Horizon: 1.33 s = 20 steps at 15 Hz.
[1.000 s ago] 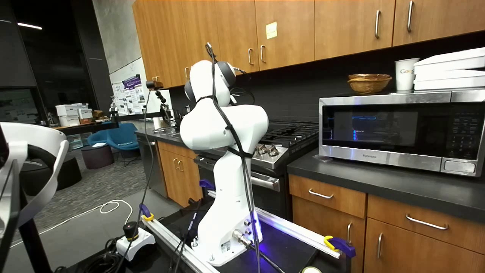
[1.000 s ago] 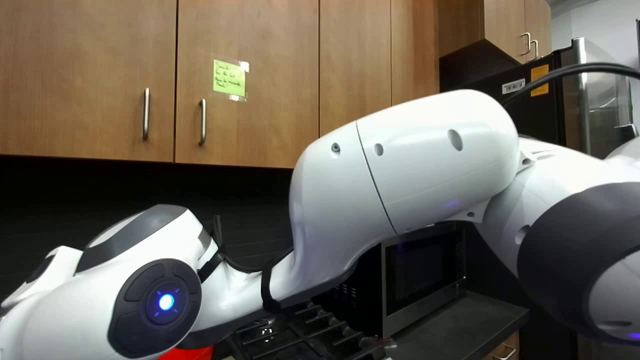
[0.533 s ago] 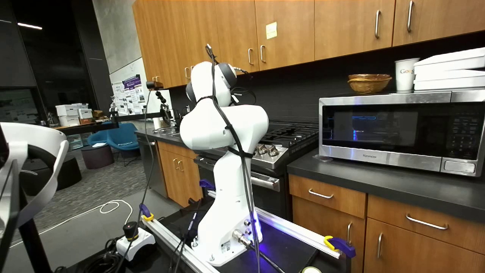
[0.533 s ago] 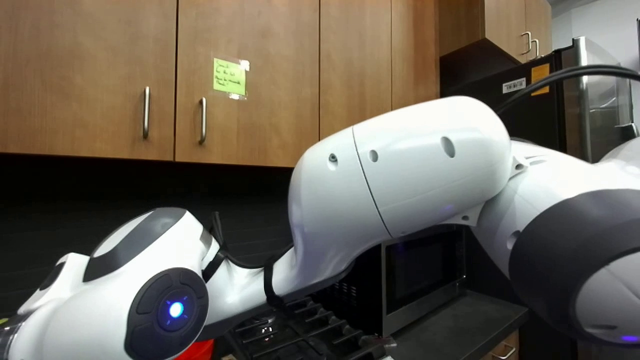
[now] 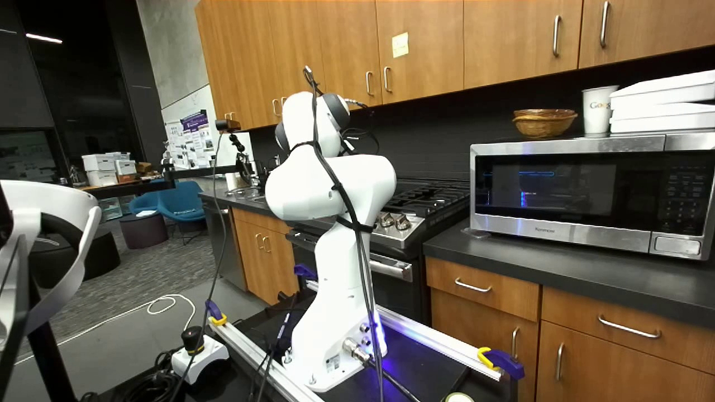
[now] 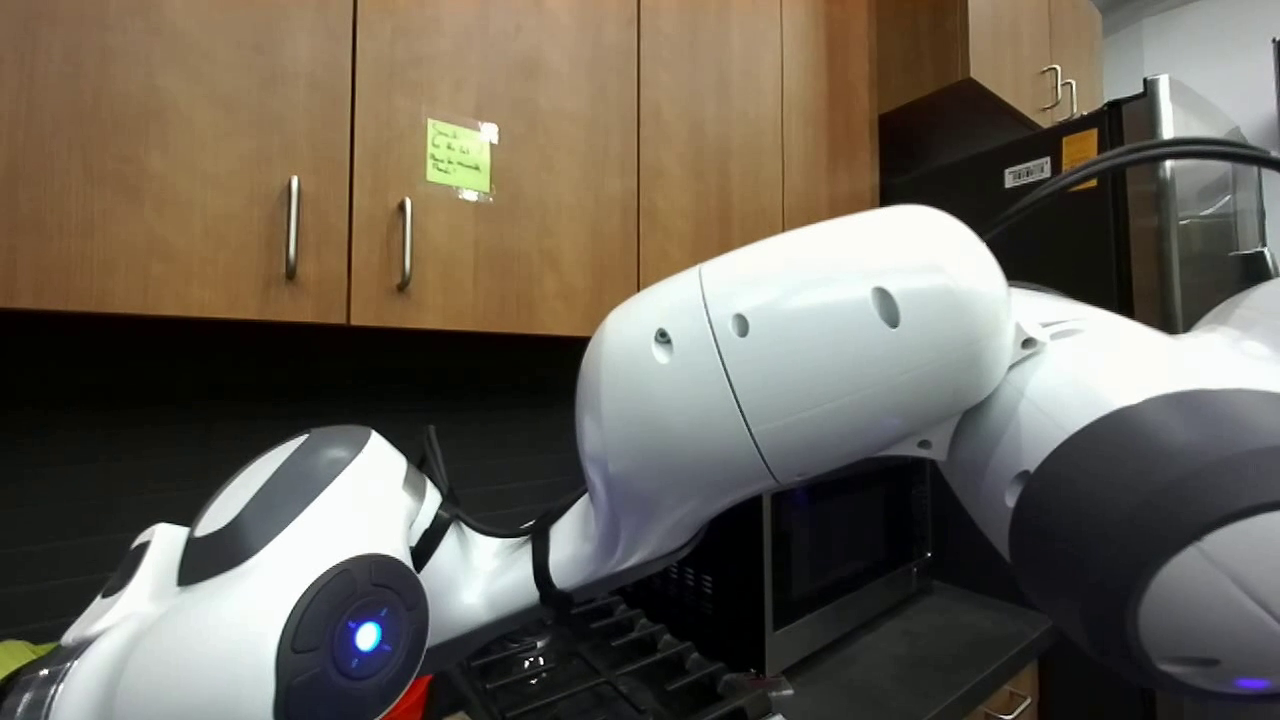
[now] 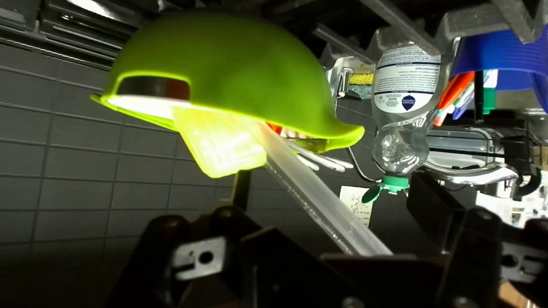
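Observation:
My gripper (image 7: 336, 196) shows in the wrist view, which stands upside down. Its dark fingers (image 7: 434, 209) are spread wide apart. A translucent bar (image 7: 317, 196) runs slantwise across the gap, and its near end is hidden behind the gripper's body. I cannot tell whether it touches the fingers. The bar leads to a lime green bowl (image 7: 222, 64). A glowing yellow translucent piece (image 7: 222, 145) sticks out of the bowl beside the bar. Thin pale handles (image 7: 325, 160) also stick out. A green edge (image 6: 20, 655) shows in an exterior view, where the gripper is out of view.
A clear bottle (image 7: 402, 107) with a green cap and a blue container (image 7: 492, 55) holding pens stand beside the bowl. Stove grates (image 6: 600, 660) lie under the arm. A microwave (image 5: 586, 195) stands on the counter. A red object (image 6: 408, 700) shows below the wrist.
In an exterior view the wrist has moved right and slightly down, and the upper arm has sunk a little. A green edge has come into sight at lower left.

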{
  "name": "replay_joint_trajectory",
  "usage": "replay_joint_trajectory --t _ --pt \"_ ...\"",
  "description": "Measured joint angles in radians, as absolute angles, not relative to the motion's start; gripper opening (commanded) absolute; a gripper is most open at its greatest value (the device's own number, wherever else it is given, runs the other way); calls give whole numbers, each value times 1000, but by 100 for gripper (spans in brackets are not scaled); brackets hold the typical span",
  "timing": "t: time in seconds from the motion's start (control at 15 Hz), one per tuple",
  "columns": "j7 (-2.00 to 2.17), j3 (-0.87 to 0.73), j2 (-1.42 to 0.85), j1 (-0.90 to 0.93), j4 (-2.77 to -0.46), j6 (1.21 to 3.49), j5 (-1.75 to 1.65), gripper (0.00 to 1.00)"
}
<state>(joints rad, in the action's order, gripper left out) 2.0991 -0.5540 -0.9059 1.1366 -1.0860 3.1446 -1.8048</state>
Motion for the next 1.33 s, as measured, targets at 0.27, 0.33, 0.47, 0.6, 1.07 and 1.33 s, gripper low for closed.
replay_joint_trajectory --t 0.27,0.33,0.47,0.6,1.07,1.33 --pt "2137 -546 -906 1137 -1066 3144 -1806 100" --pt "2146 -542 -906 1137 -1058 3144 -1806 100" --pt "2159 -536 -906 1137 -1045 3144 -1806 100" --pt "2167 -530 -907 1137 -1036 3143 -1806 100" --pt "2172 -524 -933 1134 -1022 3141 -1806 100" --pt "2172 -524 -968 1124 -986 3135 -1806 100"
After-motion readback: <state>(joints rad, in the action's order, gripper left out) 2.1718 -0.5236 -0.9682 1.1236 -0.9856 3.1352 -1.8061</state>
